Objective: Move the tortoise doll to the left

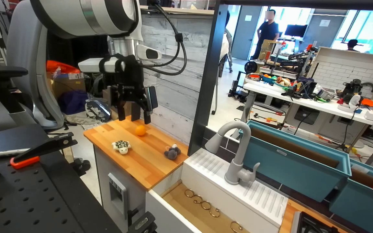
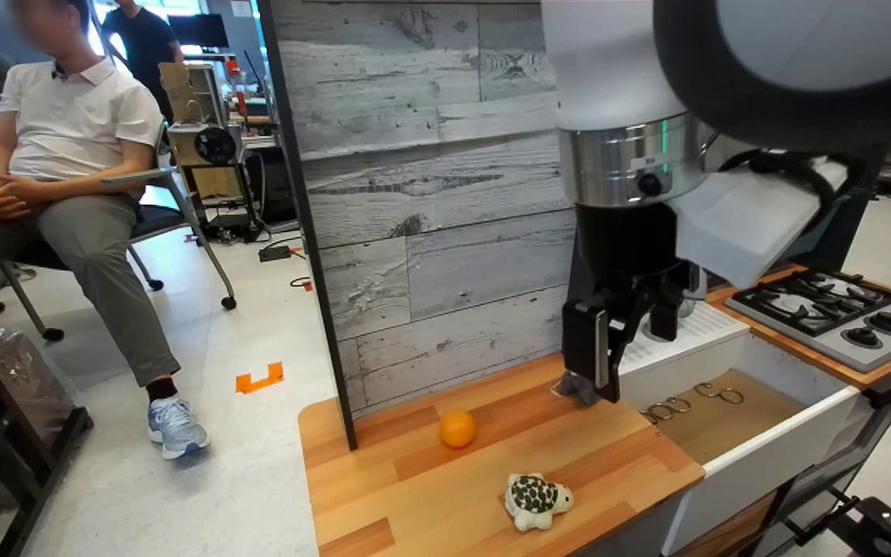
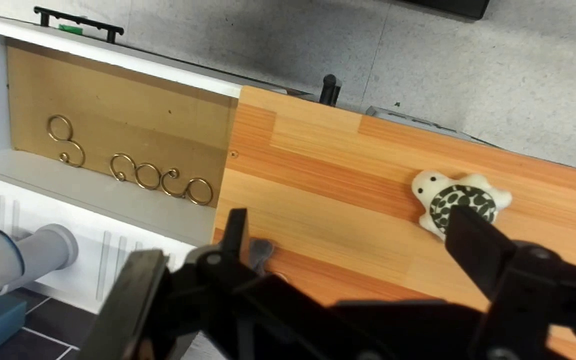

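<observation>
The tortoise doll (image 1: 121, 146) is a small whitish toy with a dark mottled shell. It lies belly-down on the wooden counter (image 1: 154, 168), near the counter's front edge. It also shows in an exterior view (image 2: 536, 499) and in the wrist view (image 3: 460, 195), where a fingertip covers part of its shell. My gripper (image 1: 134, 120) is open and empty above the counter, apart from the doll. It shows in an exterior view (image 2: 635, 367) and in the wrist view (image 3: 349, 210) with its fingers wide apart.
A plain orange ball (image 1: 140, 130) and a dark grey lump (image 1: 172, 152) lie on the same counter. A grey wooden wall panel (image 2: 445, 232) stands along its back. An open drawer (image 3: 118, 85) with metal rings and a grey faucet (image 1: 238, 155) adjoin the counter.
</observation>
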You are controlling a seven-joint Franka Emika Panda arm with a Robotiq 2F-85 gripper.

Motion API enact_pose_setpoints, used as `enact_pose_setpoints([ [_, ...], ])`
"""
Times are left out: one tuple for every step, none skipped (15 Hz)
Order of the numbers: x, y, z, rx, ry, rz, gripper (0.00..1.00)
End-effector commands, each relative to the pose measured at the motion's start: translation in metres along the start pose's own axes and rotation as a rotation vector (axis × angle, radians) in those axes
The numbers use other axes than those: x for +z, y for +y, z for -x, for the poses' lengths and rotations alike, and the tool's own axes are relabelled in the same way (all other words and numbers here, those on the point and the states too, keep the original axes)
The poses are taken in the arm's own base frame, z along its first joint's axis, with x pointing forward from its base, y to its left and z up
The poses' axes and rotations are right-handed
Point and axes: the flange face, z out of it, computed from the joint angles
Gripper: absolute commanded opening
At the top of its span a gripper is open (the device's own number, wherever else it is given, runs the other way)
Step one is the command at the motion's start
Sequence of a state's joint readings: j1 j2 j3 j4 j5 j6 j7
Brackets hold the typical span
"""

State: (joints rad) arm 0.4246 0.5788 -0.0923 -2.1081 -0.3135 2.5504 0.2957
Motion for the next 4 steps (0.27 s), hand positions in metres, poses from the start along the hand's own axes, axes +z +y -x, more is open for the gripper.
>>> enact_pose_setpoints([
  [-0.0016,0.0017,0.0012,0.002,-0.001,-0.001,1.00],
  [-0.0014,0.0015,0.0022,0.002,-0.002,-0.001,1.00],
  [-0.0010,0.0004,0.0028,0.000,-0.004,-0.002,1.00],
  [-0.0009,-0.0006,0.0031,-0.002,-0.004,-0.003,1.00],
])
